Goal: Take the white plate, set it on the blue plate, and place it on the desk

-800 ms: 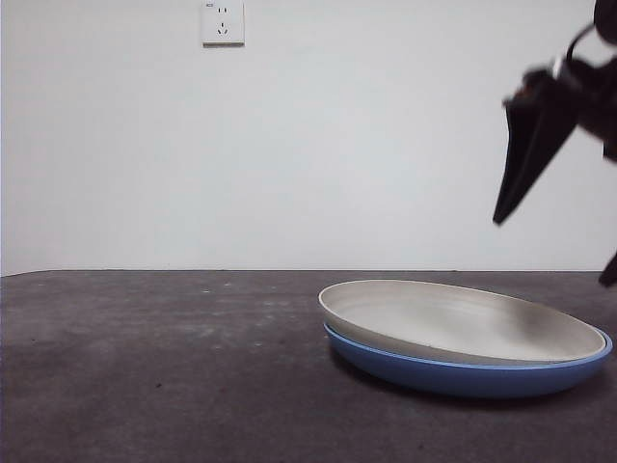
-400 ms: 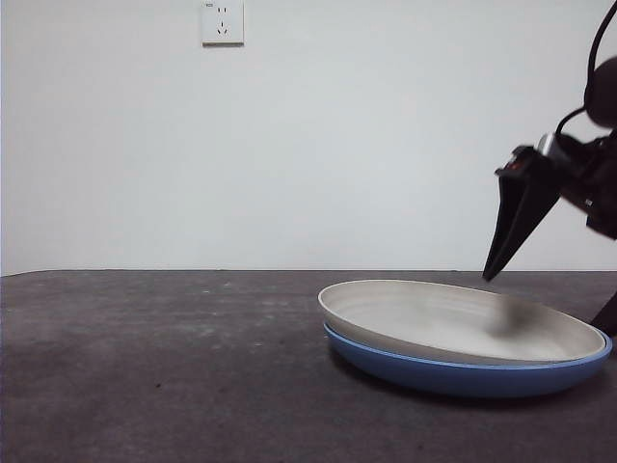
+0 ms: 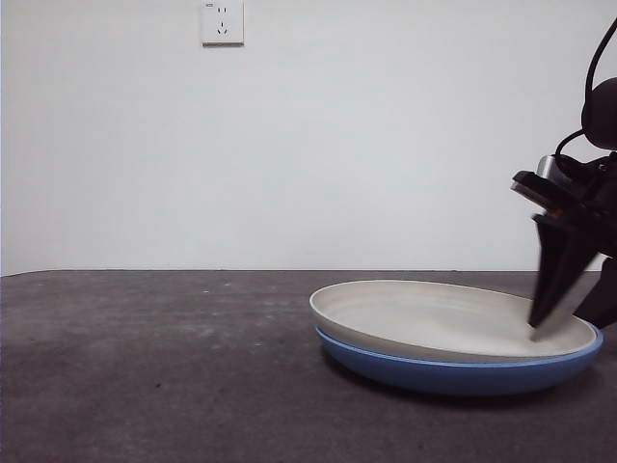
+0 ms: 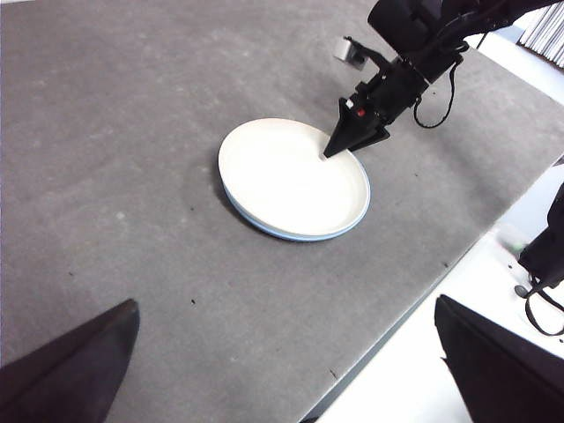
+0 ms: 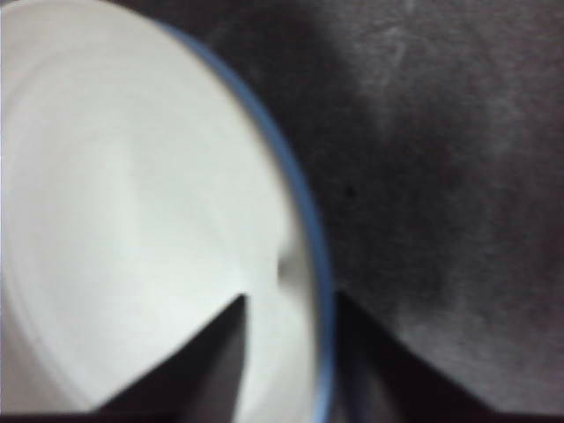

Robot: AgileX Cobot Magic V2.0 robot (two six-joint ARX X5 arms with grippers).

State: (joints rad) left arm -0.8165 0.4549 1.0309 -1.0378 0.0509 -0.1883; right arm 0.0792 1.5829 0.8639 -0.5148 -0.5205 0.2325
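The white plate [image 3: 424, 316] lies nested in the blue plate [image 3: 453, 376] on the desk [image 3: 145, 367], right of centre in the front view. My right gripper [image 3: 569, 323] is down at the plates' right rim. In the right wrist view its jaws [image 5: 291, 297] stand open astride the rim: one over the white plate [image 5: 132, 220], the other outside the blue plate's edge [image 5: 313, 238] above the desk. The left wrist view shows the white plate [image 4: 286, 176], the blue rim [image 4: 291, 236] and the right gripper [image 4: 326, 156] from high up. My left gripper [image 4: 285, 304] hangs open and holds nothing.
A wall socket [image 3: 223, 21] sits high on the white wall behind. The desk's edge [image 4: 423, 291] runs diagonally a short way beyond the plates, with white floor past it. The right arm's cables [image 4: 436, 84] hang near the plates.
My right gripper has come down from above the plates to their right rim. The stacked plates have shifted slightly to the left.
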